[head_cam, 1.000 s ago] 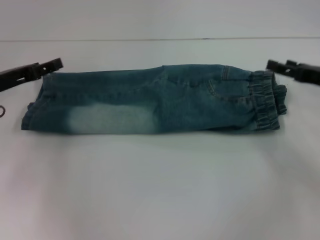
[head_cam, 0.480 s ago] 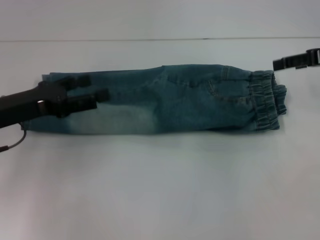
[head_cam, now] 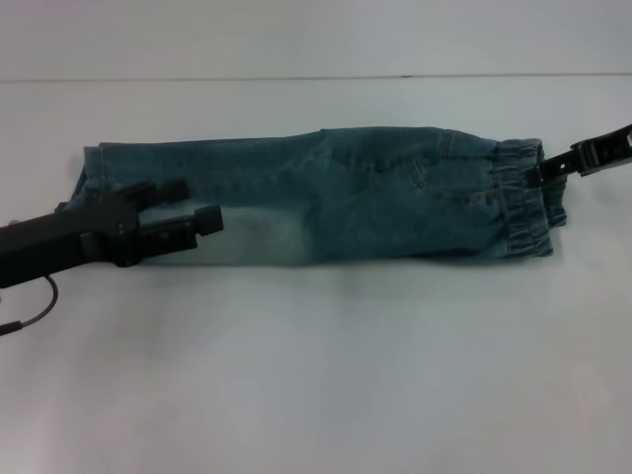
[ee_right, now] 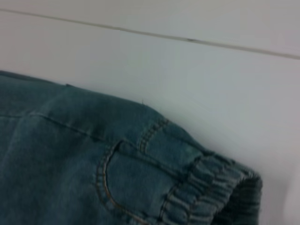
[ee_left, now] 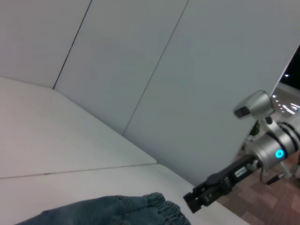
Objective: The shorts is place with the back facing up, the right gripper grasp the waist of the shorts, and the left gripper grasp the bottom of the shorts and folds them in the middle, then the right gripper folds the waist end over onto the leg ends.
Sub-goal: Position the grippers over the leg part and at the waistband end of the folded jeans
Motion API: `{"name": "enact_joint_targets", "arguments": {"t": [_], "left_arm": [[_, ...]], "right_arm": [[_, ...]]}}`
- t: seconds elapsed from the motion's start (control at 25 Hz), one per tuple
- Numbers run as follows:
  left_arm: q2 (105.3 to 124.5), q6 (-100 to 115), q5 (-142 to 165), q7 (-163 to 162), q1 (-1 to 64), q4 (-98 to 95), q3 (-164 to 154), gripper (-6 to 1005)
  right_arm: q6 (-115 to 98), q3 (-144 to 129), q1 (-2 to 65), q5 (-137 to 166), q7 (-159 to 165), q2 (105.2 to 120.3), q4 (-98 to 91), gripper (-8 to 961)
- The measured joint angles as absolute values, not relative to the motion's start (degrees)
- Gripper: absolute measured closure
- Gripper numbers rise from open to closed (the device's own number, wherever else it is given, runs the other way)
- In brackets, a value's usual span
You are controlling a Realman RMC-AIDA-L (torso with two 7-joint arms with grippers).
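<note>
Blue denim shorts (head_cam: 375, 193) lie folded lengthwise across the white table, front pocket up. The elastic waist (head_cam: 518, 202) is at the right and the leg ends (head_cam: 94, 168) are at the left. My left gripper (head_cam: 193, 205) hovers open over the leg part, near the faded patch, with nothing between its fingers. My right gripper (head_cam: 551, 170) is at the far corner of the waistband. The left wrist view shows the waistband (ee_left: 157, 206) and the right gripper (ee_left: 204, 197) just beside it. The right wrist view shows the pocket (ee_right: 136, 187) and gathered waist (ee_right: 211, 187) close up.
The white table (head_cam: 316, 375) stretches wide in front of the shorts. A seam line (head_cam: 296, 77) runs across its far side, and a pale wall (ee_left: 187, 70) stands beyond. A loose cable (head_cam: 30, 306) hangs under my left arm.
My left gripper came in from the left over the leg part, then moved slightly nearer and rightward. My right gripper dropped from beyond the waist onto the waistband's far corner.
</note>
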State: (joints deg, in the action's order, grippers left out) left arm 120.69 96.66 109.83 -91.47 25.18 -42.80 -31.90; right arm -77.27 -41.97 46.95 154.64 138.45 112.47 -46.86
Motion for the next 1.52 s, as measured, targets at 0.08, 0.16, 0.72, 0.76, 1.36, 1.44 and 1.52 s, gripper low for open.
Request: {"name": "enact_joint_targets", "arguments": {"t": [0.08,0.16,0.72,0.76,1.36,1.44,1.52], "left_arm": [[120.84,96.75,109.83,-91.44,24.81,-42.8,-31.91,66],[120.98,96.84,109.83,-91.42,24.52,-42.8,-31.93,66],[121.99,98.56,109.81,-90.96,23.0,-42.75,-33.23,67],[122.07,98.57,109.81,-90.86,22.89,-42.73,-33.27,67],[122.25,97.94,109.77,-90.7,22.43,-42.71,-33.77,68],[122.25,97.93,109.77,-90.7,22.51,-42.71,-33.76,69],[122.25,97.91,109.77,-90.76,22.65,-42.71,-33.76,69]], "right_arm": [[-75.21,-41.98,46.79,154.45,138.2,112.54,-44.73,38],[-73.07,-41.76,46.72,154.2,137.85,112.73,-42.87,38],[-68.27,-41.57,44.59,146.95,133.33,113.64,-38.72,37],[-68.76,-41.66,44.45,146.31,133.07,113.61,-38.89,37],[-77.0,-41.06,43.82,142.09,129.87,111.21,-41.15,38],[-77.34,-41.1,43.23,142.18,130.09,111.04,-42.29,38],[-77.43,-41.12,42.52,142.22,130.26,110.85,-43.57,38]]}}
